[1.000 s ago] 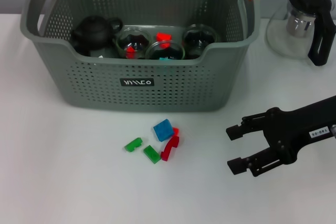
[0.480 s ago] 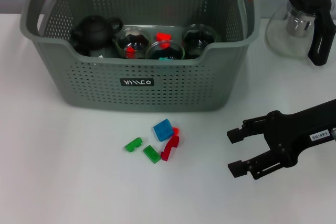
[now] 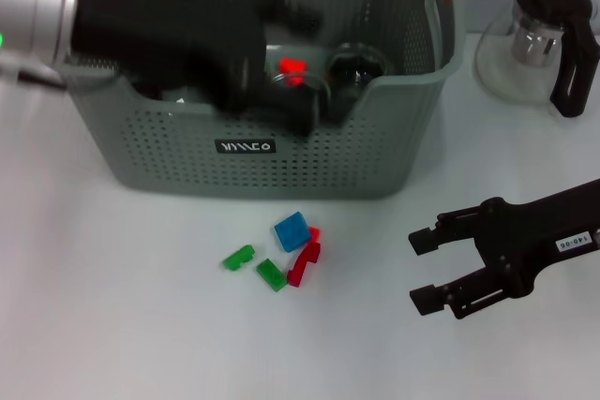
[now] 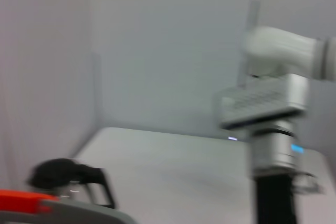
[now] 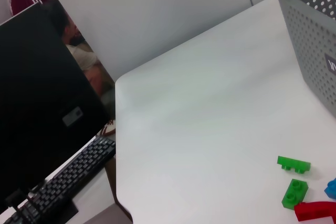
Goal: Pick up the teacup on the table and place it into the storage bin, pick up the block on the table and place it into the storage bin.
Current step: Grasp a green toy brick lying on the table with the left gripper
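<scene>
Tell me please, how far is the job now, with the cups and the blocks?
Done: glass cups already sit inside the storage bin, and no teacup remains on the table. In hand: nothing visibly; the left arm is over the bin, its pincer blurred, and the right pincer is open and empty beside the blocks. Left: the blue block, two green blocks and red ones lie before the bin.

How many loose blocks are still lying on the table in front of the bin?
5: a blue block, a green block left of it, another green block, a dark red block, and a small red piece partly hidden behind the blue one.
</scene>
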